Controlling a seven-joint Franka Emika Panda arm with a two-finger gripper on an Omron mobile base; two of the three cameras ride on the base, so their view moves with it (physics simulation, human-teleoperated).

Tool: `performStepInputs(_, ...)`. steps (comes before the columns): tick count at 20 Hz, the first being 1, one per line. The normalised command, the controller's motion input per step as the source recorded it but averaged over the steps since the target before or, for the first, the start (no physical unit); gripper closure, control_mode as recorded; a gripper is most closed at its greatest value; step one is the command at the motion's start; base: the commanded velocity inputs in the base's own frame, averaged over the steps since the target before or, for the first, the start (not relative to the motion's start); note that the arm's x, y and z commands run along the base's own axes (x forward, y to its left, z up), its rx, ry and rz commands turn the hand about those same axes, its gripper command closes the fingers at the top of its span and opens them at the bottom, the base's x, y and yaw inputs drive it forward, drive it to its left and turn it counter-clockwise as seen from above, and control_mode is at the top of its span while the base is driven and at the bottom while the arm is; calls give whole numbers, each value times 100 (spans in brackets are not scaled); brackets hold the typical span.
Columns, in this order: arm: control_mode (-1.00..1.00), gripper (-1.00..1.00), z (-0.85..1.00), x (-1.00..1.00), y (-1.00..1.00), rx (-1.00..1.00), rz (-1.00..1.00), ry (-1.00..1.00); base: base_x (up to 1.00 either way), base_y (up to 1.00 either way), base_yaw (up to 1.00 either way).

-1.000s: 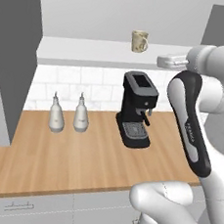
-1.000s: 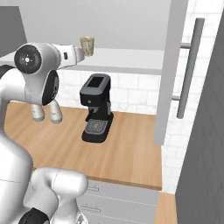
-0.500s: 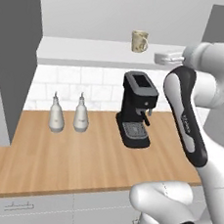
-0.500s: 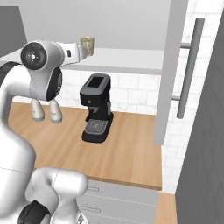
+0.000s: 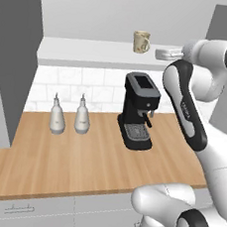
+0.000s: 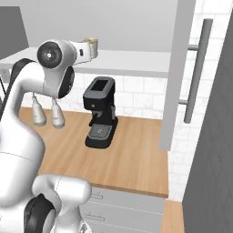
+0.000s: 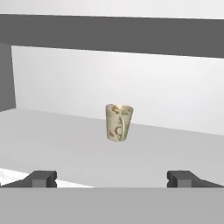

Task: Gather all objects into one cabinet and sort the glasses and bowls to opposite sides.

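cream speckled mug upright on white shelf, gripper wide apart

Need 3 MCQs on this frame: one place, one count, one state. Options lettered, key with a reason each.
1. Where is the cream speckled mug?
A. on the cabinet shelf
B. on the counter
C. under the coffee machine spout

2. How many white bottles stand on the counter?
A. one
B. two
C. three

3. The gripper is:
A. shut on the mug
B. open, short of the mug
C. shut, empty

Key: 1 A, it stands on the white shelf. 2 B, a pair left of the coffee machine. 3 B, fingers spread wide, mug ahead.
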Motion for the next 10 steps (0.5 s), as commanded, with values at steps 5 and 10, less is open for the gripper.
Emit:
performStepInputs(5,-100,-100,0,45,-3,0,0,0,0,0,0)
performStepInputs(10,-100,-100,0,43,-6,3,1,0,0,0,0)
